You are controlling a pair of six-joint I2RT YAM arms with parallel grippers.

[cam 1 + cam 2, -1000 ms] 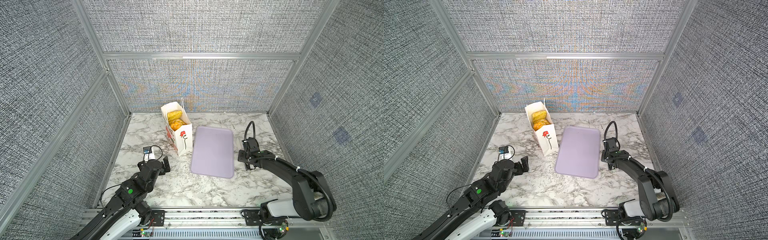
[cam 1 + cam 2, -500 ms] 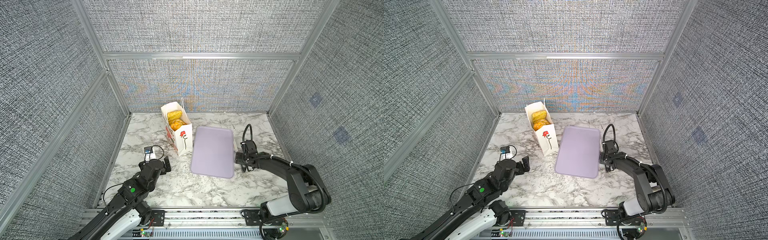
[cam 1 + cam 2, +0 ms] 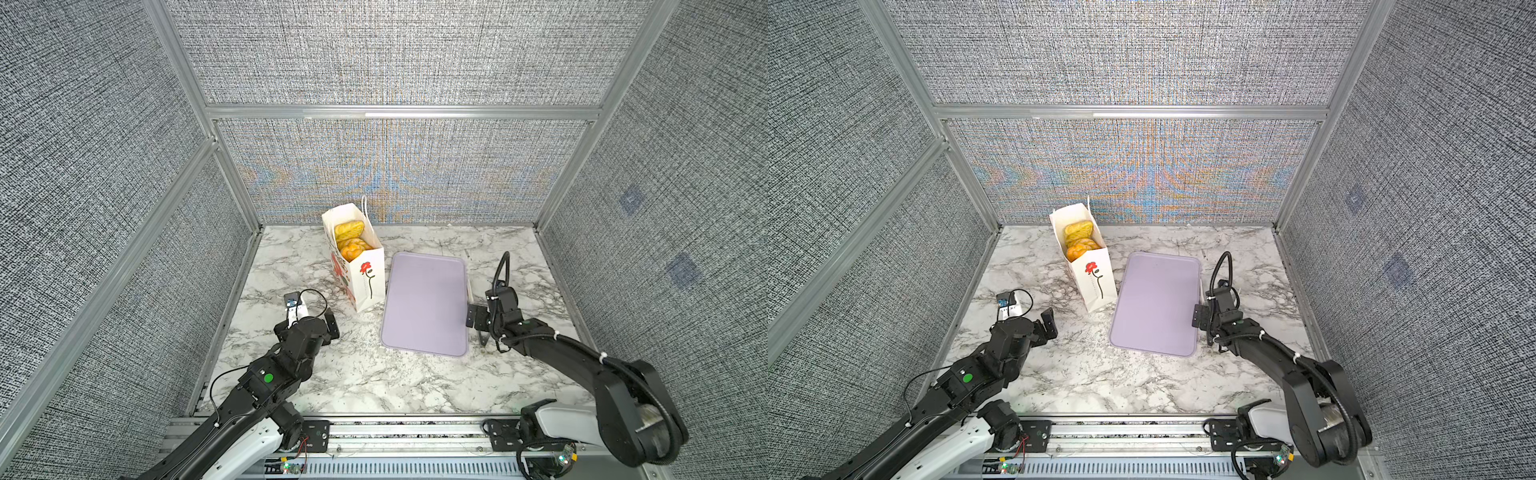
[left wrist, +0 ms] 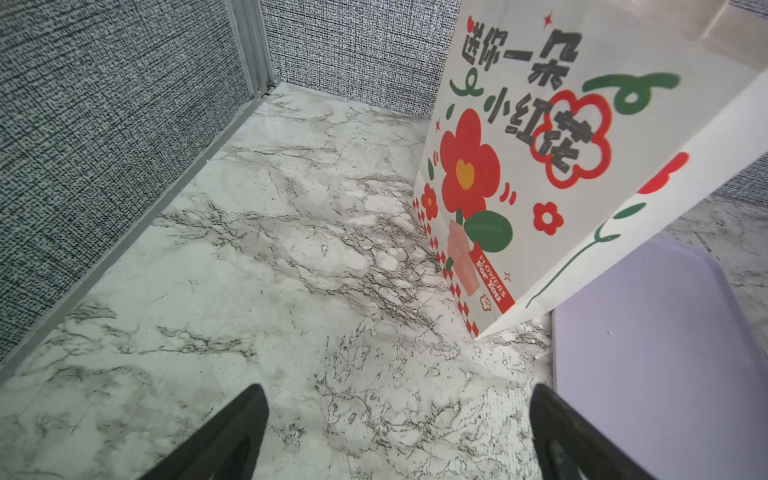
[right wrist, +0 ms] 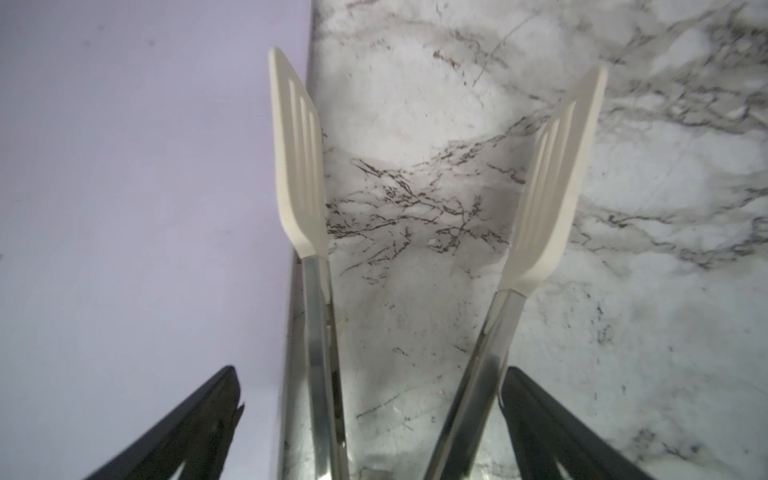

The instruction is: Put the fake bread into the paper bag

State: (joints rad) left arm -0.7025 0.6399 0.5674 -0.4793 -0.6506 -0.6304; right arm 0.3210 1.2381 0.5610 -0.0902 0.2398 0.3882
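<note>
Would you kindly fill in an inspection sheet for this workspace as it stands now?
Surface: marble tabletop, no spills seen.
Job's things: paper bag upright and open; fake bread inside, near its top; none seen outside.
Clutter: lavender tray empty, beside the bag; tongs along its edge.
Grippers: left gripper open, holding nothing; right gripper open, straddling the tongs.
Cables: right wrist cable loops upward; left wrist cable loops by its camera; neither touches the bag.
Surroundings: grey woven panels in an aluminium frame.

Left gripper point(image 4: 397, 388) low, fingers wide apart, empty; right gripper point(image 5: 370, 370) low, arm stretched forward, fingers wide apart
</note>
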